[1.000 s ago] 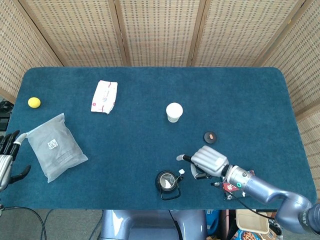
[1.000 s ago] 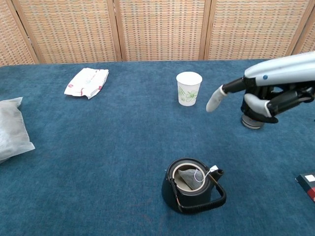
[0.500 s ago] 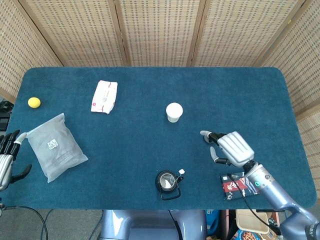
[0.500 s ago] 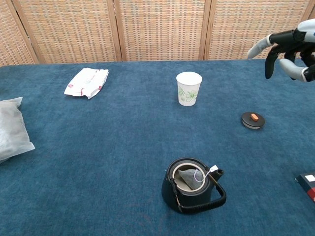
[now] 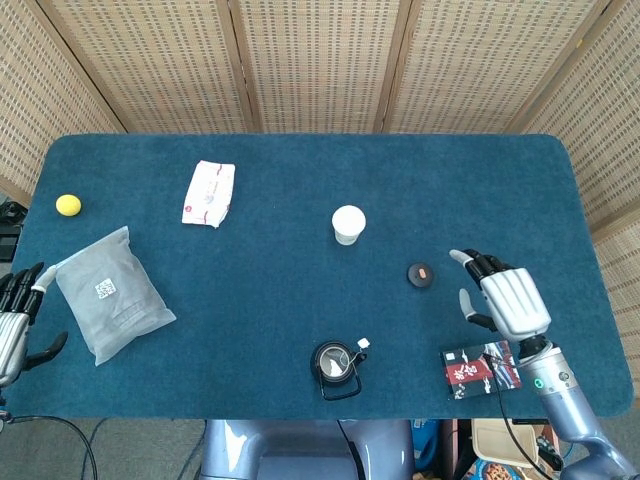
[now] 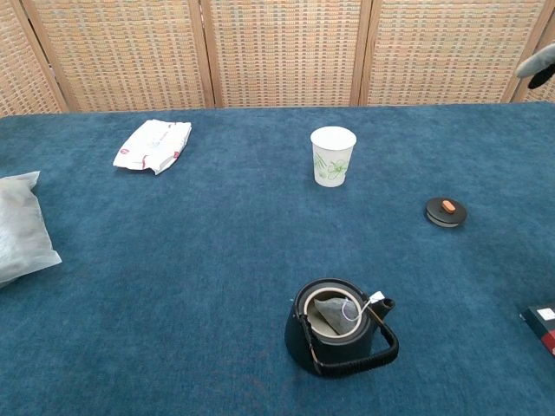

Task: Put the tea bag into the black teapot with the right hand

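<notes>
Blue carpeted table (image 5: pixel 300 160), woven wicker screens (image 5: pixel 310 60) behind. Black teapot (image 6: pixel 338 334) at the near edge, lid off; tea bag (image 6: pixel 330 314) sits inside it, tag hanging over the rim. Lid (image 6: pixel 445 212) lies right of the teapot and further back, paper cup (image 6: pixel 333 156) further back still. Right hand (image 5: pixel 505 300) is right of the lid, fingers spread, holding nothing; a second ago it hovered just right of the teapot. Left hand (image 5: pixel 15 325) far left of the teapot, unclenched, empty.
</notes>
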Available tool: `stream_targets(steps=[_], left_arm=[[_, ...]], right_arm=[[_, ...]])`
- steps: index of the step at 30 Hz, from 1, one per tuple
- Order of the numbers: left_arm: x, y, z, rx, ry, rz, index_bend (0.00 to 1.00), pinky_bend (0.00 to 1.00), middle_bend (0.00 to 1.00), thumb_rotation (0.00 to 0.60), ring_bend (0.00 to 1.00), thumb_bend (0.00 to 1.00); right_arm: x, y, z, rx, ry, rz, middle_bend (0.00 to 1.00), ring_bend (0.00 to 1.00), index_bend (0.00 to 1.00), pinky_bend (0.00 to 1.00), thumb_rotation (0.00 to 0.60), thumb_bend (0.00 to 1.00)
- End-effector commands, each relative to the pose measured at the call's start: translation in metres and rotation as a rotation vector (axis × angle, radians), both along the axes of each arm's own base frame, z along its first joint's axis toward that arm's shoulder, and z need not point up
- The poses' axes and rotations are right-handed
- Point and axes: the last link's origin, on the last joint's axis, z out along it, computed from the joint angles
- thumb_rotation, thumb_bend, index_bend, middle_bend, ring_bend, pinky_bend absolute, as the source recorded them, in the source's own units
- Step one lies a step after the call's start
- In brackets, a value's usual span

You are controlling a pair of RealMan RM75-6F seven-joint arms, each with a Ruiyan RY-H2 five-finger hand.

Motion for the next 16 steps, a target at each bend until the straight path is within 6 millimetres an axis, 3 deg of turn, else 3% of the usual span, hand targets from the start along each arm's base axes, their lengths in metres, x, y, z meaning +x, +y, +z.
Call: stream_targets(steps=[1,3,7,16], left_arm=[[0.001,-0.001,-0.001,-0.002,-0.002,-0.003,0.0,0.0,0.0,0.6,0.0,0.32],[0.002,-0.001,-0.001,-0.004,-0.003,-0.007,0.0,0.0,0.0,0.6,0.0,0.32],[0.005,-0.002,-0.003,-0.011,-0.007,-0.018,0.0,0.0,0.0,0.6,0.0,0.32],[0.008,-0.007,-0.004,-0.014,-0.019,-0.036,0.0,0.0,0.0,0.6,0.0,0.32]], right_arm=[[-0.009,0.005,0.001,-0.007,0.017,-0.035,0.21,0.19,0.2,0.46,0.403,0.7],[-0.014,0.007,0.002,-0.021,0.043,-0.049,0.2,0.13,0.2,0.39,0.431,0.68],[-0.02,0.013,0.002,-0.052,0.052,-0.069,0.19,0.11,0.2,0.36,0.468,0.68],[-0.035,0.029,0.004,-0.135,0.015,-0.093,0.16,0.08,0.2,0.29,0.486,0.68]])
